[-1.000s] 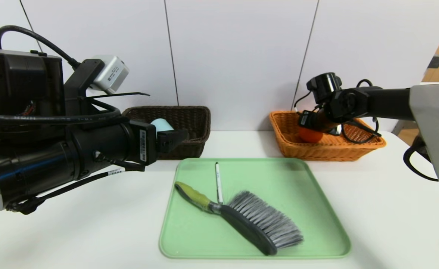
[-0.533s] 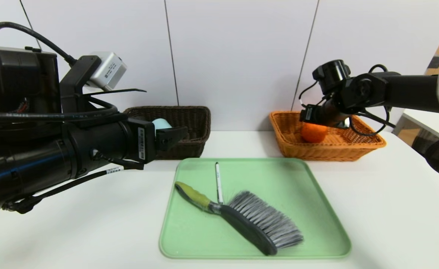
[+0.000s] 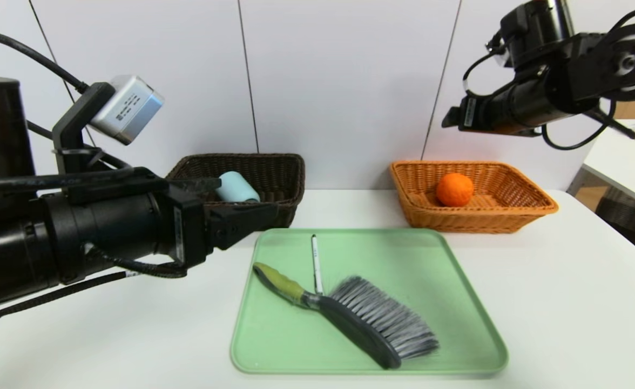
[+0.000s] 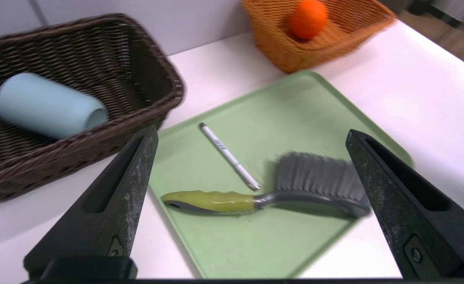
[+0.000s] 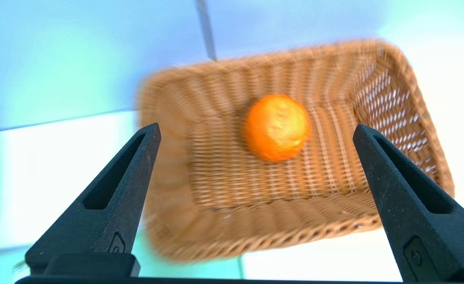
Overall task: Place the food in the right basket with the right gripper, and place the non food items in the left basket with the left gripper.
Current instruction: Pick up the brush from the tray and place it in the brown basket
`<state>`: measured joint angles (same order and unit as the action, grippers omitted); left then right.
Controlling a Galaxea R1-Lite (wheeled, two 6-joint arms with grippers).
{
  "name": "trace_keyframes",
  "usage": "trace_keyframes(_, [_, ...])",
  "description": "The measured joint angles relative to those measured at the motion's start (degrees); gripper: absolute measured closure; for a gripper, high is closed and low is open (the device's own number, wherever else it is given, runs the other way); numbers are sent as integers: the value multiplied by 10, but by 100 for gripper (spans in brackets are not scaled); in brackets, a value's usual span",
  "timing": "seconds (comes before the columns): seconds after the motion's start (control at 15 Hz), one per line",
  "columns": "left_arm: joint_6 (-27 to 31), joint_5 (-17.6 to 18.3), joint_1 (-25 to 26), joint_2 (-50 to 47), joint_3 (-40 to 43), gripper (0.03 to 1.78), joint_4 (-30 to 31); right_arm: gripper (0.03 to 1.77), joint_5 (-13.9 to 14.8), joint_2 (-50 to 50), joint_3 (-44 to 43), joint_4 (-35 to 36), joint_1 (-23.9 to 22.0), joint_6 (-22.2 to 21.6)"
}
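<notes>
Risen clear of the woven orange basket (image 3: 474, 216) where the round orange fruit (image 3: 454, 189) now lies, the right gripper (image 3: 452, 116) hangs with jaws wide; the left gripper (image 3: 252, 216), jaws wide too, faces the stiff, light grey-bristled brush (image 3: 350, 316) on the green plastic tray (image 3: 458, 281); its slim yellow-green handle (image 3: 278, 281) looks the best hold.

An orange fruit (image 3: 454, 189) is seen in an orange woven basket (image 3: 533, 205). A pale blue roll (image 3: 236, 187) is seen in a dark brown basket (image 3: 279, 183). A grey-bristled brush (image 3: 350, 313) with a yellow-green handle and a white pen (image 3: 315, 262) are seen on a light green tray (image 3: 458, 270).
</notes>
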<state>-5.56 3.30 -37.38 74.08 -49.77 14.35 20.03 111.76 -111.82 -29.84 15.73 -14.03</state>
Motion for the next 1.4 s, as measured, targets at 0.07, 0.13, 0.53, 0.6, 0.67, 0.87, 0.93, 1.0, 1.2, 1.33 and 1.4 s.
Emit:
trace_keyframes(0.07, [25,38,0,-10,13,12,0,12,-1,-25,0,-2,8,5])
trace_keyframes(0.13, [52,73,0,-20,26,12,-1,12,-3,-48,0,-4,14,7])
trace_keyframes(0.53, [152,193,0,-41,103,12,-2,11,-8,-189,1,-63,8,9])
trace_keyframes(0.6, [152,203,1,-37,109,12,1,11,-13,-208,1,-74,2,8])
trace_keyframes(0.67, [153,216,5,-28,111,12,8,11,-20,-224,2,-85,-5,7])
trace_keyframes(0.87, [153,257,15,15,112,12,63,11,-29,-267,2,-106,-20,3])
trace_keyframes(0.93, [154,263,16,33,112,12,84,11,-30,-279,3,-107,-22,3])
trace_keyframes(1.0, [158,267,18,52,111,12,108,11,-30,-290,3,-108,-23,3])
trace_keyframes(1.2, [185,299,29,109,85,12,170,11,-30,-310,4,-108,-24,3])
trace_keyframes(1.33, [215,331,48,136,73,12,172,11,-30,-317,5,-108,-24,2])
trace_keyframes(1.4, [235,332,58,148,70,12,173,11,-30,-320,10,-108,-24,1])
